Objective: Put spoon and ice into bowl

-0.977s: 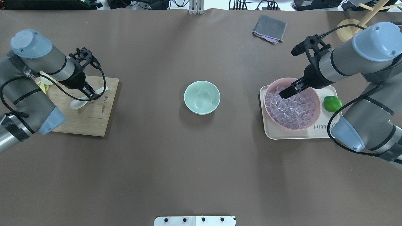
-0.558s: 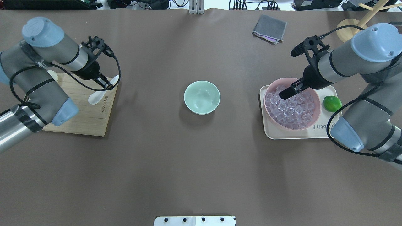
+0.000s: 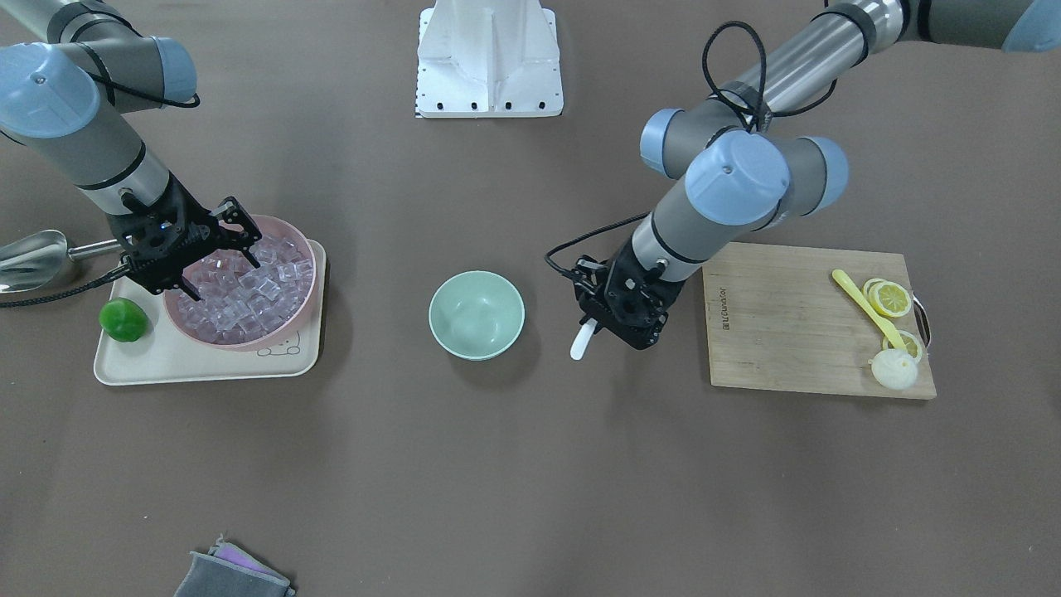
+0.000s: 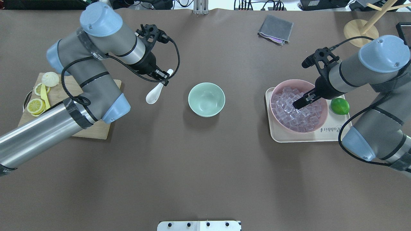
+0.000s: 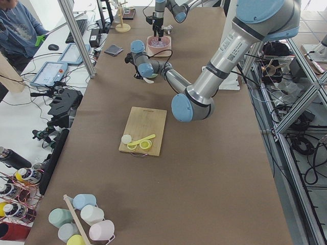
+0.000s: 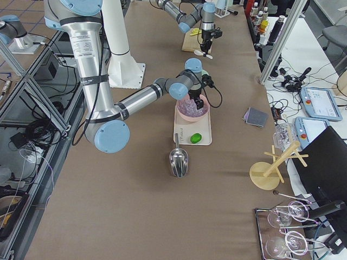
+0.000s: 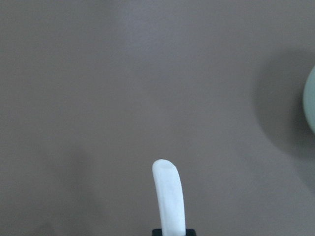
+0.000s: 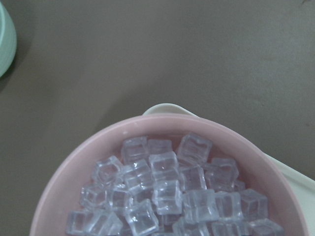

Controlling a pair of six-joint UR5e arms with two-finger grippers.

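Overhead exterior view: we see the left gripper [image 4: 162,78] clamped on the handle of the spoon [image 4: 152,95], which a second ago lay on the board [image 4: 93,128] and now hangs in the air, well clear of the wood and near the bowl [image 4: 206,99]. The scoop end droops toward the robot's side, while the handle tip pokes out past the fingers. We judge the spoon pick done and the carry about over, with only the drop into the bowl left.

Across the table, the right gripper [image 4: 301,103] has shifted only slightly and hovers just above the ice [image 4: 295,115] in the pink bowl [image 4: 290,81]. Its fingers are spread, and no cube is caught yet. The bowl holds nothing yet.

Bare table lies between spoon and bowl, so we see an unobstructed run. The hanging scoop will have to clear the bowl's nearer rim. On the other side, a cube must rise over the pink bowl's wall and the edge of the tray [image 4: 330,136], then cross open table. The lime [image 4: 339,106] sits behind that path. We think both arms converging on one small bowl could crowd each other.
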